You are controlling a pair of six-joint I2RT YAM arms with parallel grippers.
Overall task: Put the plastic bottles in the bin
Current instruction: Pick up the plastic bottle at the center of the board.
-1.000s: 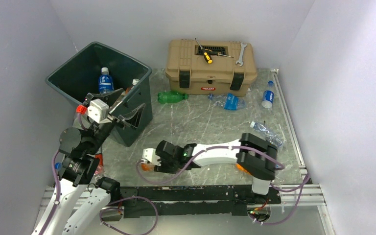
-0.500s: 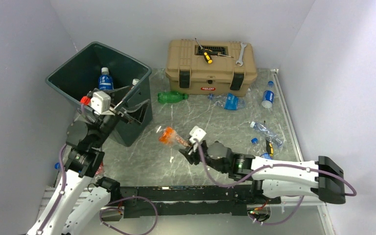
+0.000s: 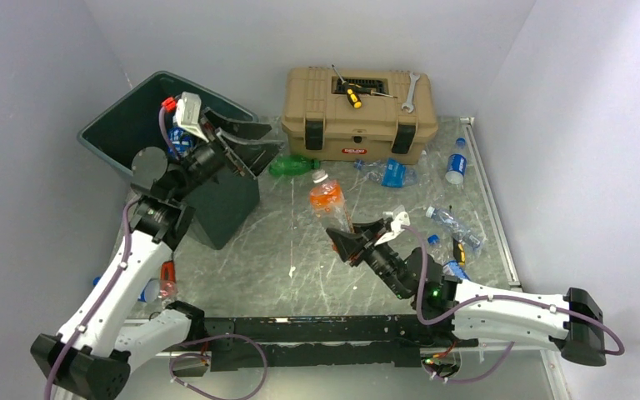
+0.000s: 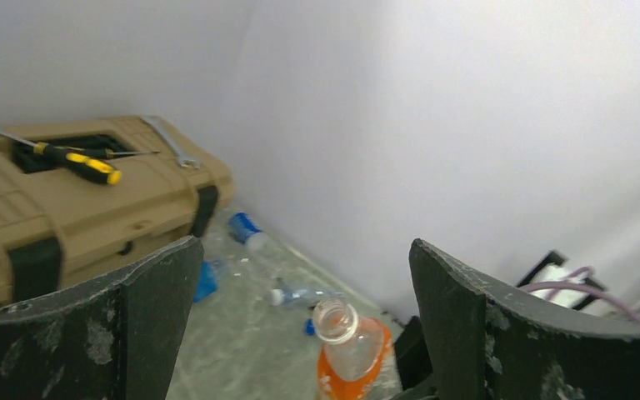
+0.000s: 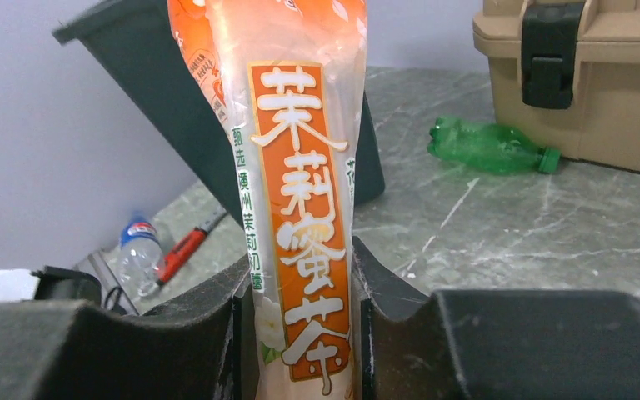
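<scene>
My right gripper (image 3: 343,236) (image 5: 302,260) is shut on an orange plastic bottle (image 3: 327,200) (image 5: 300,167), holding it upright above the middle of the table. Its mouth is uncapped in the left wrist view (image 4: 336,320). My left gripper (image 3: 268,139) (image 4: 304,250) stands open and empty by the right corner of the dark green bin (image 3: 125,125) (image 5: 158,92). A blue-labelled bottle (image 3: 180,143) lies inside the bin, partly hidden. On the table lie a green bottle (image 3: 293,165) (image 5: 487,148) and clear bottles (image 3: 392,172) (image 3: 456,167) (image 3: 454,225).
A tan toolbox (image 3: 358,112) (image 4: 75,208) stands at the back with a yellow-handled screwdriver (image 3: 352,95) and a wrench (image 3: 409,92) on its lid. Near the left arm's base lie a clear bottle (image 3: 150,290) (image 5: 137,250) and a red-handled tool (image 3: 167,273) (image 5: 185,246).
The right gripper closed on the orange bottle low at the near left, then carried it right and up to mid-table. The left gripper rose from the bin's front to its right corner.
</scene>
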